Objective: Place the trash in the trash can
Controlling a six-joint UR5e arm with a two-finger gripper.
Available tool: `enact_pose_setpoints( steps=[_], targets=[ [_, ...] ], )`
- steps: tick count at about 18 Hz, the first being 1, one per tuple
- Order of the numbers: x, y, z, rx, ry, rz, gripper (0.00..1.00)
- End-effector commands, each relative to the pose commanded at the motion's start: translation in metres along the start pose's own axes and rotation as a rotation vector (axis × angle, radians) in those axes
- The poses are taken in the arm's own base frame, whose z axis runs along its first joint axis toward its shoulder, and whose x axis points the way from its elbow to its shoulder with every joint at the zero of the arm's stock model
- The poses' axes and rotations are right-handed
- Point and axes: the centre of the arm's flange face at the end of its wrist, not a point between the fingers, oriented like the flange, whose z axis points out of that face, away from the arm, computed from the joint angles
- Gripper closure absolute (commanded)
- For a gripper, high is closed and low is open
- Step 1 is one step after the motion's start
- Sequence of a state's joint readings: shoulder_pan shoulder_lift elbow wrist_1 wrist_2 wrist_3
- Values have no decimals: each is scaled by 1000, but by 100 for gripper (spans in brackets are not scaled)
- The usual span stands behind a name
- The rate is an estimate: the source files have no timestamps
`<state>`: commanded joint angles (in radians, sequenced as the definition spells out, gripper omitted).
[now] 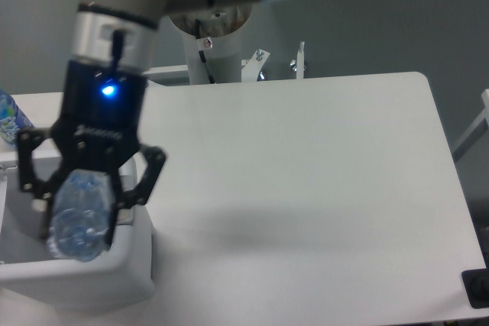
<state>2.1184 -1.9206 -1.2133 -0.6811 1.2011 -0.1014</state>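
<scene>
- I am seeing the end effector (79, 215) hanging over the trash can (84, 276) at the left front of the counter (306, 173), its dark fingers (122, 204) clamped on the crushed bottle (79, 217).
- The bottle is sitting tipped between the fingers, its lower end reaching about level with the can's near rim, over the opening; whether it is touching the rim I cannot tell.
- The bottle is looking clear and bluish here; I am not making out its label or cap behind the fingers.
- A blue light (108, 90) is glowing on the black wrist body just above the fingers.
- The arm is reaching down and left from the top middle and is covering most of the can's opening, so I cannot see what is lying inside.
- The can is showing only its white near wall and thick front rim below the end effector.
- A blue-labelled water bottle (9, 120) is standing at the far left edge of the counter, behind the can and partly cut off by the frame.
- The arm's white mounting column (210, 51) is standing behind the counter's far edge.
</scene>
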Motion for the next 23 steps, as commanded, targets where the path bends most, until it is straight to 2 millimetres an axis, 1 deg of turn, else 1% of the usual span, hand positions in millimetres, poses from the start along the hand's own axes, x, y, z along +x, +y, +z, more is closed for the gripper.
enact_pose_setpoints(
  steps=[3, 4, 5, 7, 8, 10, 12, 15, 16, 18, 20, 22, 23],
  targets=[
    [2, -3, -9, 11, -6, 0, 0],
    [-4, -5, -12, 14, -14, -6, 0],
    [-15, -4, -12, 13, -33, -13, 0],
    [-58, -13, -23, 32, -125, -47, 0],
    [-76, -14, -25, 37, -179, -55, 0],
    [-121, -17, -35, 43, -312, -74, 0],
    [-160, -17, -46, 26, -431, -32, 0],
    [-206, -6, -55, -97, -587, 111, 0],
    [-220, -3, -60, -145, -627, 155, 0],
    [-245, 6, -68, -259, -652, 215, 0],
    [-258, 14, -84, -388, -627, 302, 0],
    [-277, 24, -89, -504, -589, 383, 0],
    [-286, 29, -92, -534, -581, 389, 0]
  ],
)
